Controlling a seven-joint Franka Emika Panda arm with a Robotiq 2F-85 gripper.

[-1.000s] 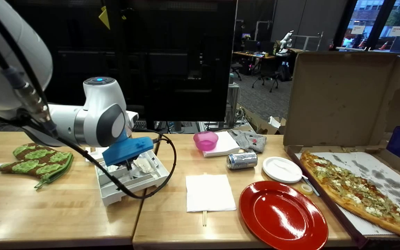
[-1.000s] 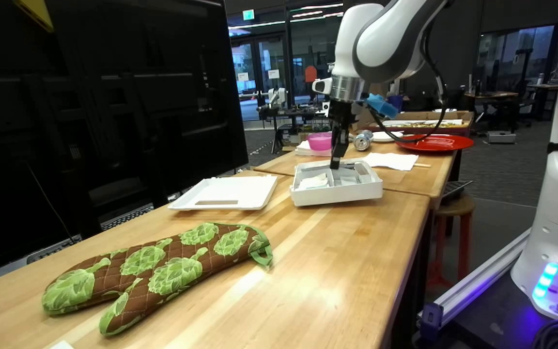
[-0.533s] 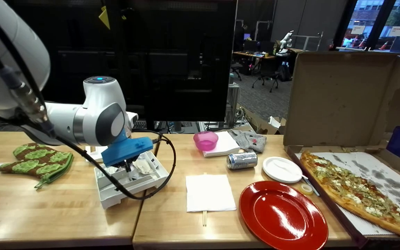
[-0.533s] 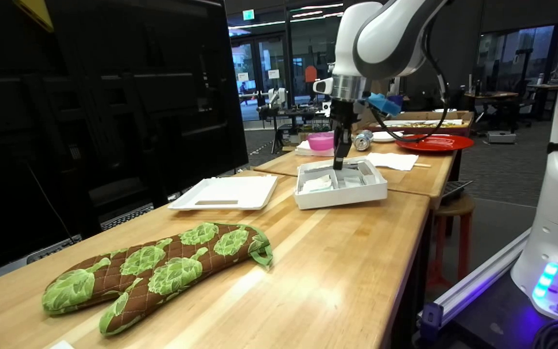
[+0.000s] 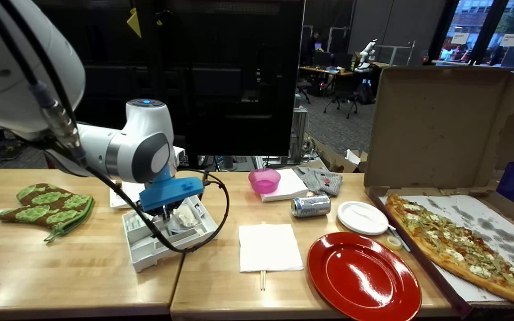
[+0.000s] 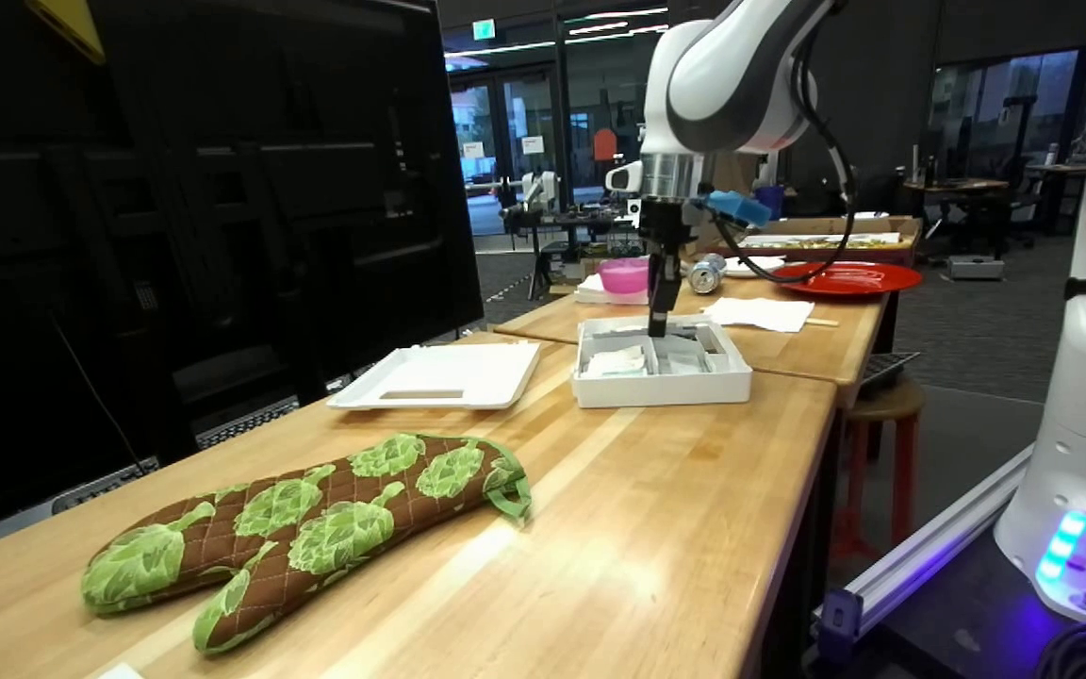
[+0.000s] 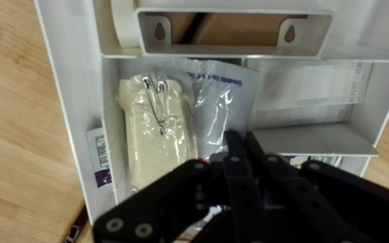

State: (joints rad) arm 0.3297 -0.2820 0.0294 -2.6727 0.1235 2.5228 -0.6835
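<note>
in the wrist view, reaching into the white box point(image 7: 79, 84) with the gripper point(image 7: 243, 135), showing fingers nearly together, only a narrow slit at the tips; cannot tell whether clamped on the edge of the grey packet point(image 7: 226, 94) or merely beside it. just ahead of the fingertips, seeing that packet lying in a compartment. to the left of the gripper, a cream bundle point(image 7: 154, 145) in clear plastic with safety pins point(image 7: 154, 101); ahead and to the right, white paper sleeves point(image 7: 309, 84).

in an exterior view, pointing down into the white box. to the left of the gripper, apart, a white panel point(image 6: 477, 366); much nearer the camera, a brown and green oven mitt point(image 6: 336, 528).

in an exterior view, mostly hidden behind a blue attachment point(image 5: 170, 192), with the white box directly beneath. to the right of the gripper, well apart, a pink bowl point(image 5: 264, 180), a silver can point(image 5: 311, 206), a napkin point(image 5: 270, 247) over chopsticks point(image 5: 263, 281), a red plate point(image 5: 364, 276); farther off, pizza point(image 5: 455, 243).
</note>
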